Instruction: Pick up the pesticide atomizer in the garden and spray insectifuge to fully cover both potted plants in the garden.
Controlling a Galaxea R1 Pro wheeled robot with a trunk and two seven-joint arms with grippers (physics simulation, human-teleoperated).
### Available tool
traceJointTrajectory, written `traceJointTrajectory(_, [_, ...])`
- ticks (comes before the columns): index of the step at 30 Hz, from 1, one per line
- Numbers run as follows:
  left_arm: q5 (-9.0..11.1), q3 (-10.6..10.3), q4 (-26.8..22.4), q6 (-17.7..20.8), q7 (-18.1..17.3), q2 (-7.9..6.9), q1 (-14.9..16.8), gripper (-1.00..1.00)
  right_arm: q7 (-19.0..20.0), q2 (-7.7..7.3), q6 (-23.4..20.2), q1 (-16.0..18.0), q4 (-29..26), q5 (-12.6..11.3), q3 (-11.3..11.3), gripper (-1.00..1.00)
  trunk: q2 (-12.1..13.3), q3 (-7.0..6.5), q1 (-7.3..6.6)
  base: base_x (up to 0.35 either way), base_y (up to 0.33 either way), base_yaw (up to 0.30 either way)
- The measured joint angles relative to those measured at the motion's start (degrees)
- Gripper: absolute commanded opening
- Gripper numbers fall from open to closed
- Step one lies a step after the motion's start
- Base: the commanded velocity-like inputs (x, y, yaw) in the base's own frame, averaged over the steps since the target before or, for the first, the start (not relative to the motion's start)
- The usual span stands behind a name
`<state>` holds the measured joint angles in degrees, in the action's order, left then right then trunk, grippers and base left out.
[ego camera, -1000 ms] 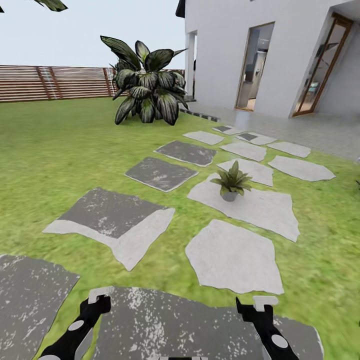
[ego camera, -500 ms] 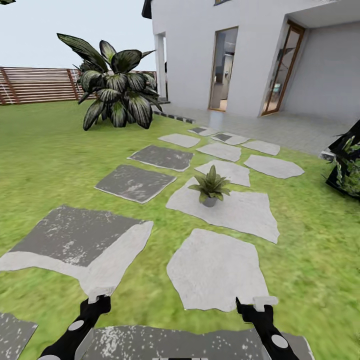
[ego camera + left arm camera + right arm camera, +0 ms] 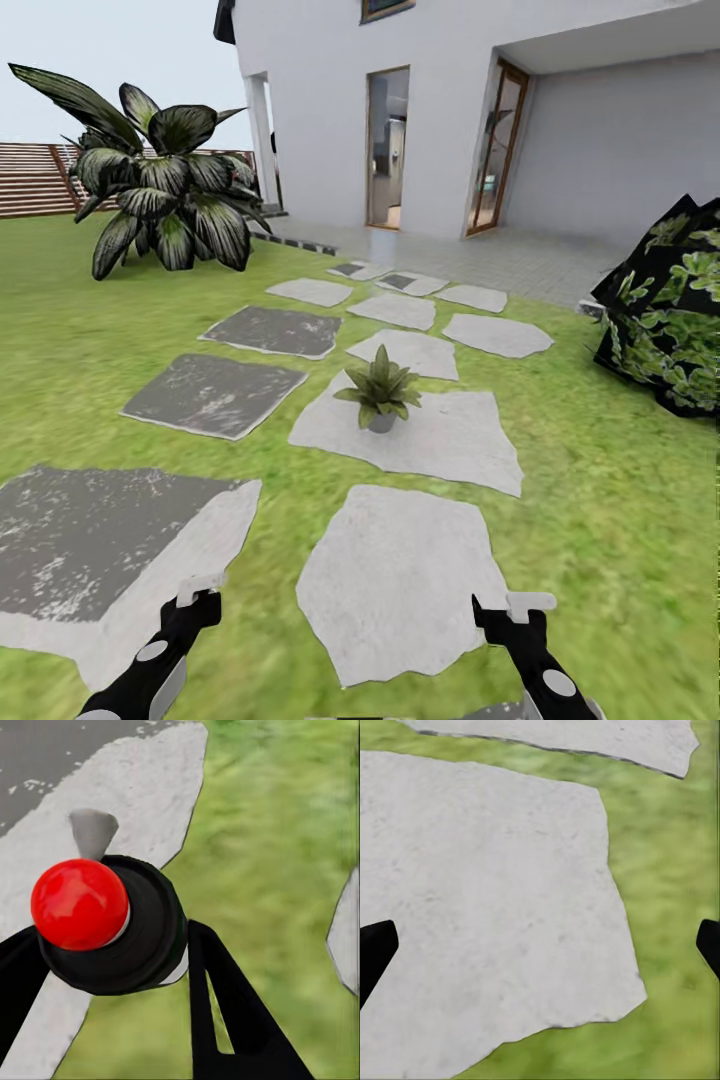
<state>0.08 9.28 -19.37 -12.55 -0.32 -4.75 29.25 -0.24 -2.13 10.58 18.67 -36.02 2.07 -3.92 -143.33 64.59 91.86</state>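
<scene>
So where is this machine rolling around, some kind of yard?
Yes, it looks like a home garden: a green lawn crossed by stepping stones, a small potted plant standing on one of them, a white house behind, and a slatted fence at the far edge.

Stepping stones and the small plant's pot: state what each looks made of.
Stepping stones: flat, irregular slabs, matte pale grey with faint speckling, so likely natural stone or concrete. A darker slab shows white mottling. The potted plant sits in a plain grey matte pot, possibly concrete or ceramic; too small to tell.
</scene>
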Motion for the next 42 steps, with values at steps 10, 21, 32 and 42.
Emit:
traceJointTrajectory(10, [0.00,0.01,-0.01,0.00,0.00,-0.02,-0.01,-1.00,0.08,0.00,-0.02,0.01,0.05,0.00,0.14,1.00,0.00,-0.06,0.01,0.316,0.186,-0.273])
traceJointTrajectory(21, [-0.07,0.00,-0.03,0.01,0.00,-0.01,-0.02,-1.00,0.07,0.01,0.06,0.01,0.05,0.00,0.19,1.00,0.00,-0.06,0.00,0.297,0.199,-0.015])
traceJointTrajectory(32, [-0.16,-0.01,-0.02,0.01,0.00,-0.01,-0.02,-1.00,0.36,0.00,0.14,0.01,0.09,0.07,0.24,1.00,0.00,-0.06,0.00,0.335,0.023,0.000])
traceJointTrajectory(42, [-0.16,-0.03,-0.02,0.01,0.00,-0.04,-0.02,-1.00,0.25,0.00,0.14,0.00,0.12,0.04,0.23,1.00,0.01,-0.06,0.01,0.339,0.000,0.000])
